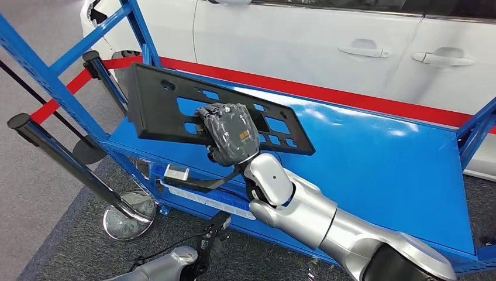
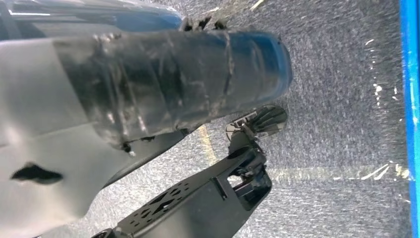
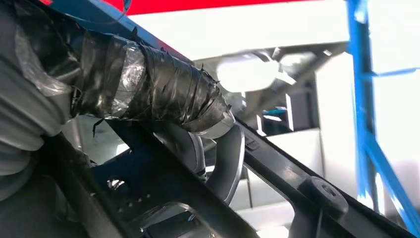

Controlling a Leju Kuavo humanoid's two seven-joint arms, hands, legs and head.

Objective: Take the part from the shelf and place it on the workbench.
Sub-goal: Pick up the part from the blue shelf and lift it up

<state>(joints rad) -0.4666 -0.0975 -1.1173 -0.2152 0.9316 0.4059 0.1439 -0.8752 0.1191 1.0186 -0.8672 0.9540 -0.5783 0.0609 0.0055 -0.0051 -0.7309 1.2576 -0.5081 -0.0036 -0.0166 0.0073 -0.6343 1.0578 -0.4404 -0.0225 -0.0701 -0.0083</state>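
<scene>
Black part was clamped mid-span in the right hand, tilted clear above the blue shelf, probably for balance during carry; left hand hung low over the floor, grip state can't tell.

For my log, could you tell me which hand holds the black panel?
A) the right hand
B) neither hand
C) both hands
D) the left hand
A: in the head view the right hand grips the black panel above the blue shelf, while the left arm hangs low.
</scene>
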